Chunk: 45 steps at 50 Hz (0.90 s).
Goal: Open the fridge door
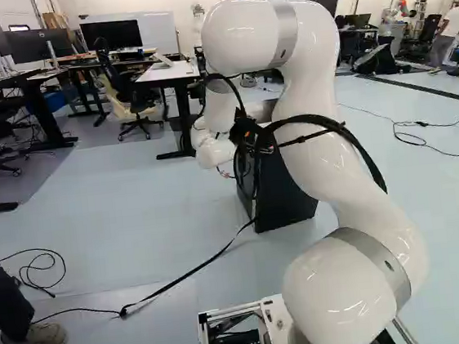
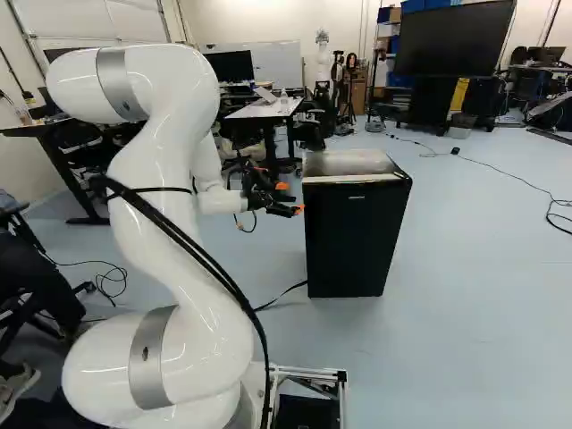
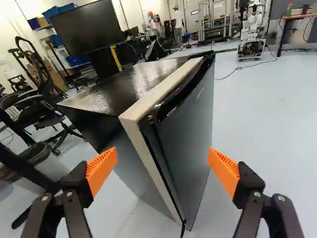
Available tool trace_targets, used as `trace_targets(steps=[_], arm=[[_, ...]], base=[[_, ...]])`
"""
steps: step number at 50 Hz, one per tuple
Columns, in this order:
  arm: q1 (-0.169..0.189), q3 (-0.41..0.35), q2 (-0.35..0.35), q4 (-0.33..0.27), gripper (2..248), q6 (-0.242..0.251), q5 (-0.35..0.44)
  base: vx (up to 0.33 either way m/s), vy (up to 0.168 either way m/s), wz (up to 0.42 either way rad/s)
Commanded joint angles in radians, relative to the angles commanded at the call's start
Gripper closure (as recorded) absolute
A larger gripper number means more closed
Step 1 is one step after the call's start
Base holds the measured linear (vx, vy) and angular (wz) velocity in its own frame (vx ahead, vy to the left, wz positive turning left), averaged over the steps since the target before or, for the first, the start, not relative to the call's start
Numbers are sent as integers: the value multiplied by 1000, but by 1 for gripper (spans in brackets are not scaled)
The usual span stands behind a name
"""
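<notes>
At the upper right of the right base view, a large dark screen (image 2: 456, 40) is held up on a stand, with blue bins (image 3: 60, 9) stacked beside it. A laptop (image 2: 265, 94) is carried by a white tabletop (image 2: 246, 112); beyond it, a monitor (image 2: 231, 67) and a whiteboard (image 2: 279, 63) can be seen. A cable (image 2: 455, 151) is strewn loosely across the pale floor (image 2: 483, 295). In the wrist view, another robot (image 3: 253, 25) is seen near a desk (image 3: 299, 16).
</notes>
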State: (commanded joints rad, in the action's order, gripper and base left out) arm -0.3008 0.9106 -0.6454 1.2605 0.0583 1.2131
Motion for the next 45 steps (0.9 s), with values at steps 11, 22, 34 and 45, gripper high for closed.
trace_targets(steps=[11, 22, 34, 45], arm=[[0, 0, 0, 0, 3, 110, 0], [0, 0, 0, 0, 3, 193, 0], [0, 0, 0, 0, 3, 204, 0], [1, 0, 0, 0, 3, 204, 0]], base=[[0, 0, 0], [0, 0, 0], [0, 0, 0], [0, 0, 0]])
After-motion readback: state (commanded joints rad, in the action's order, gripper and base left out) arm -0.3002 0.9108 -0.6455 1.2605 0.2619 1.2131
